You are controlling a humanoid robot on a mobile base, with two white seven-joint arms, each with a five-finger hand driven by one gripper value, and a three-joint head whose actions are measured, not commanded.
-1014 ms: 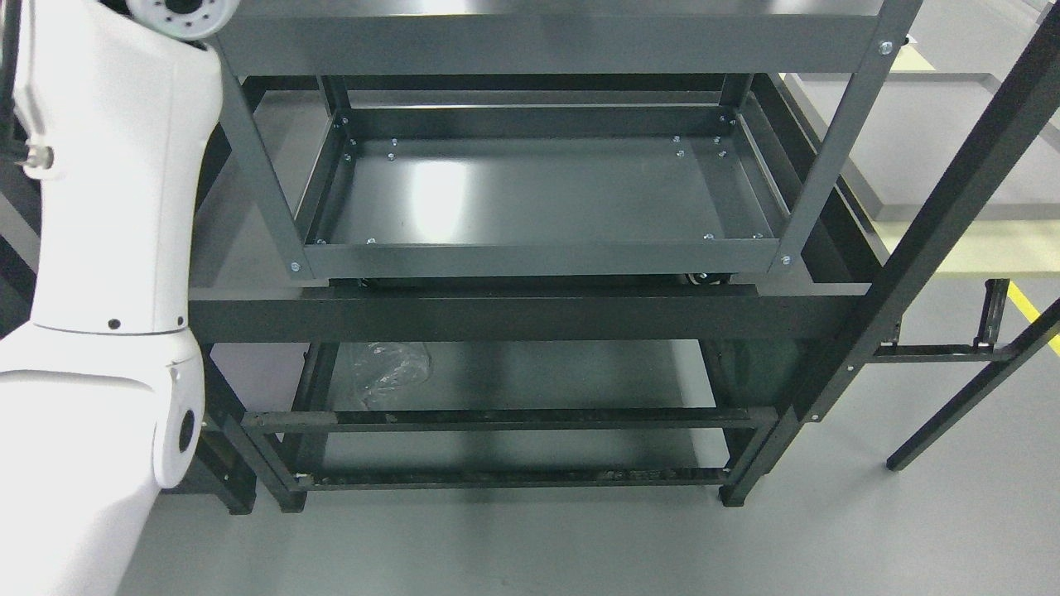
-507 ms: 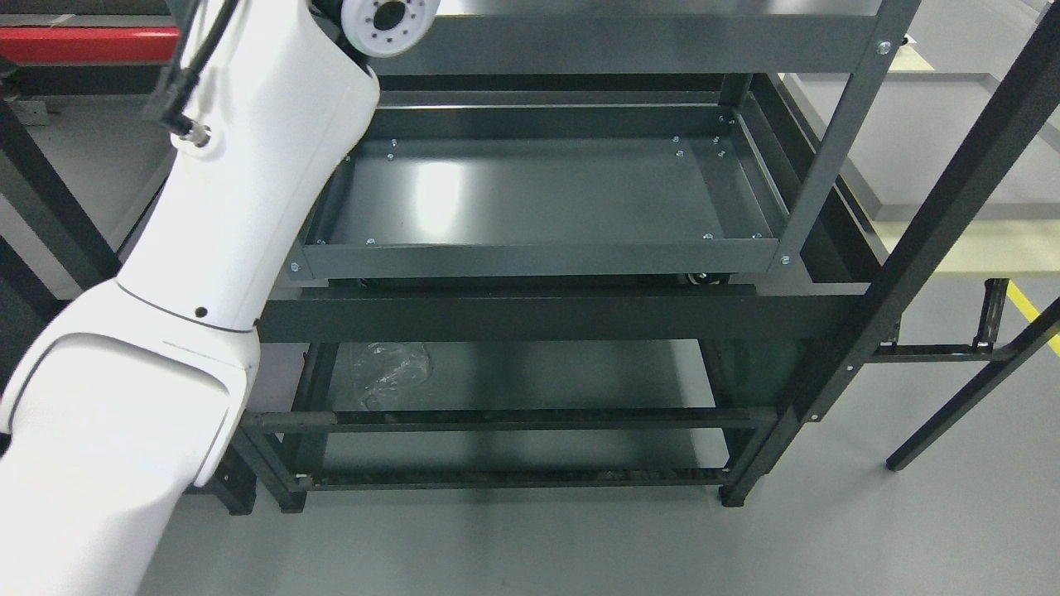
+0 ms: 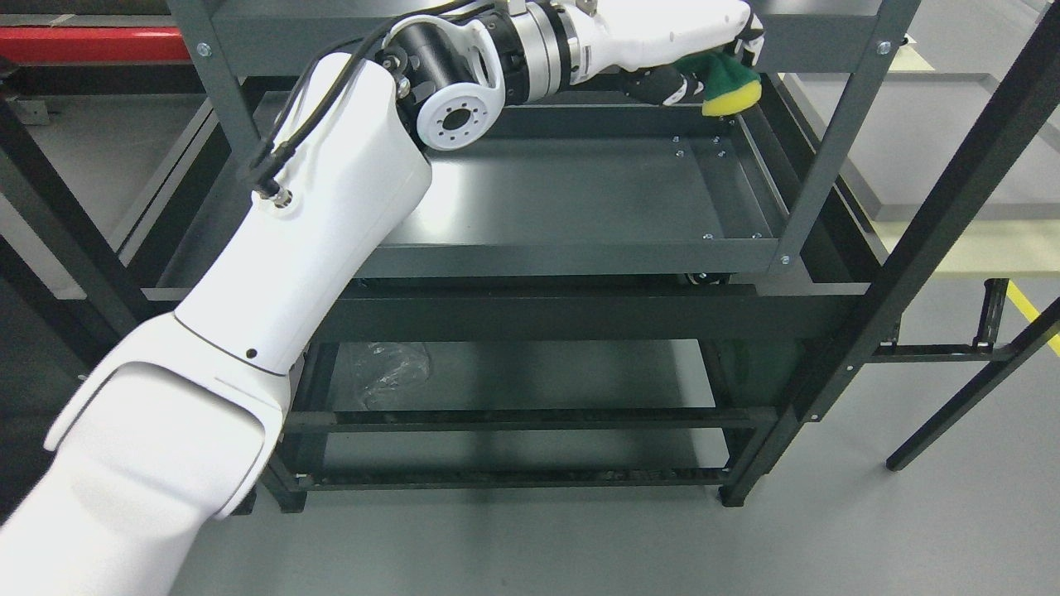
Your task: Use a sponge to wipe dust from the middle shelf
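My left arm rises from the lower left and reaches across to the upper right. Its hand (image 3: 687, 50) is shut on a sponge (image 3: 729, 89), green on top and yellow below. The sponge hangs nearer to me than the far right corner of the dark grey middle shelf (image 3: 563, 190), in front of the top shelf's front beam. Whether the sponge touches the shelf I cannot tell. The shelf is a shallow metal tray with raised rims and a light glare on its left half. My right arm does not show.
The dark metal rack has upright posts (image 3: 836, 141) at the corners and a lower shelf holding a crumpled clear plastic bag (image 3: 389, 368). A second black frame (image 3: 961, 215) slants at the right. Grey floor lies in front.
My left arm has swung from the left edge toward the right, bringing the hand and sponge into view in front of the top shelf's front beam. The rack has not moved.
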